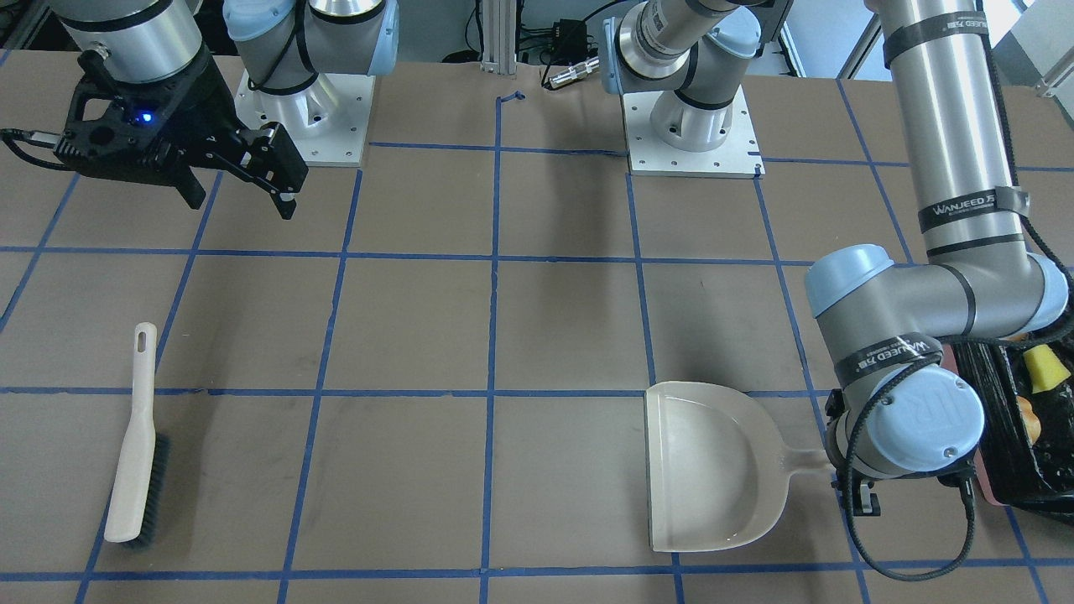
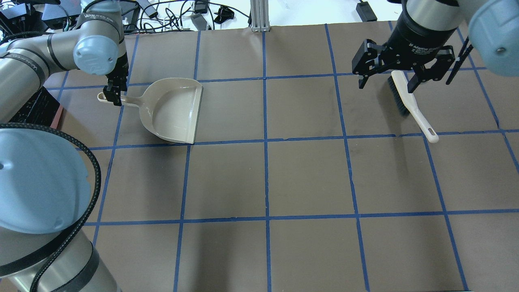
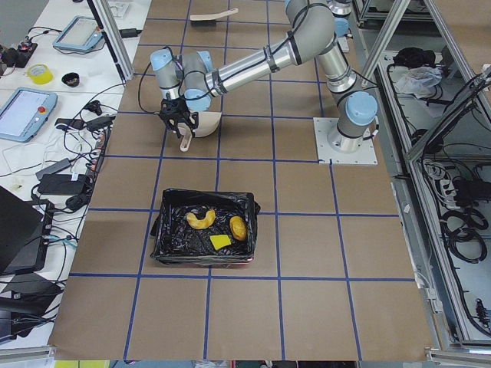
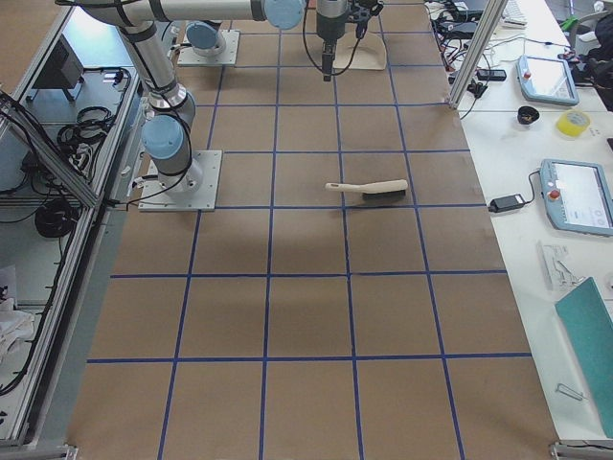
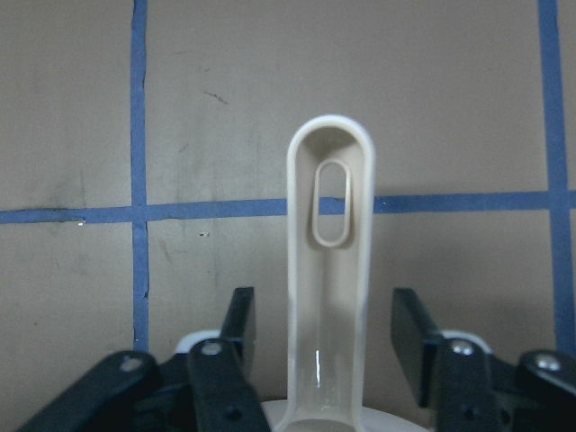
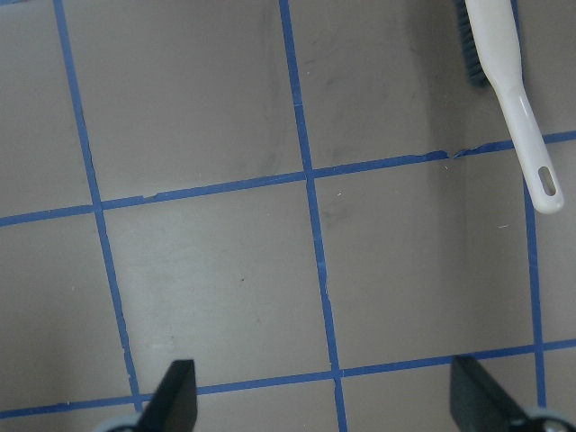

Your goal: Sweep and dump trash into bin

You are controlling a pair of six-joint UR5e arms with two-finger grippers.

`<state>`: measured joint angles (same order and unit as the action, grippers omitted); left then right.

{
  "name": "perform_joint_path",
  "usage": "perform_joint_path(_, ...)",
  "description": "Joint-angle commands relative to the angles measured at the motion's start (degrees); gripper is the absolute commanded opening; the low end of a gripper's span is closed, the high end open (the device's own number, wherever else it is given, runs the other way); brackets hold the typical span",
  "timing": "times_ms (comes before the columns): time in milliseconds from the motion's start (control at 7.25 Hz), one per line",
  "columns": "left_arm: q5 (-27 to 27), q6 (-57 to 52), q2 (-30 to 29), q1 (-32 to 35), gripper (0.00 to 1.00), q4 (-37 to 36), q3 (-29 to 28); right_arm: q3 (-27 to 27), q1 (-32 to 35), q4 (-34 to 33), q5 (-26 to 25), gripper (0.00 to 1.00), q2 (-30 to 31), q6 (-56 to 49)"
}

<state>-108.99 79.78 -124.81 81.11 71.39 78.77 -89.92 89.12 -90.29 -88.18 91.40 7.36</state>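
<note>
The bin [image 3: 205,230], pink and lined with a black bag, holds the trash: a crescent [image 3: 201,220], a yellow-orange oval [image 3: 238,227] and a yellow sponge chunk [image 3: 221,242]. It also shows at the right edge of the front view [image 1: 1003,470]. The beige dustpan [image 2: 174,109] lies flat and empty on the table. My left gripper [image 5: 324,310] is open, with its fingers on either side of the dustpan handle [image 5: 331,225] and a gap on each side. My right gripper [image 2: 386,86] is open and empty, held high above the brush [image 2: 409,101].
The cream brush with dark bristles [image 1: 134,445] lies flat on the table on my right side. Both arm bases [image 1: 692,126] stand at the table's near edge. Blue tape lines grid the brown table [image 2: 263,178].
</note>
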Motion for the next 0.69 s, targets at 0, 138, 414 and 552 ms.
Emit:
perform_joint_path(0,-0.1,-0.2,0.9,-0.1,0.76,-0.3,-0.5,-0.2,0.0,0.0,-0.1,1.0,0.1,0.0)
perform_joint_path(138,-2.6,-0.4,1.8,-0.1,0.96,-2.8,-0.6,-0.3,0.0,0.1,-0.1,1.0,0.1,-0.1)
perform_joint_path(414,-4.7,-10.5,2.3,-0.9,1.0,-15.8,-0.7,-0.3,0.0,0.3,0.0,1.0,0.1,-0.2)
perform_joint_path(552,-2.0,-17.0,2.6,-1.7,1.0,-18.1,-1.2,-0.3,0.2,0.3,0.0,1.0,0.1,-0.9)
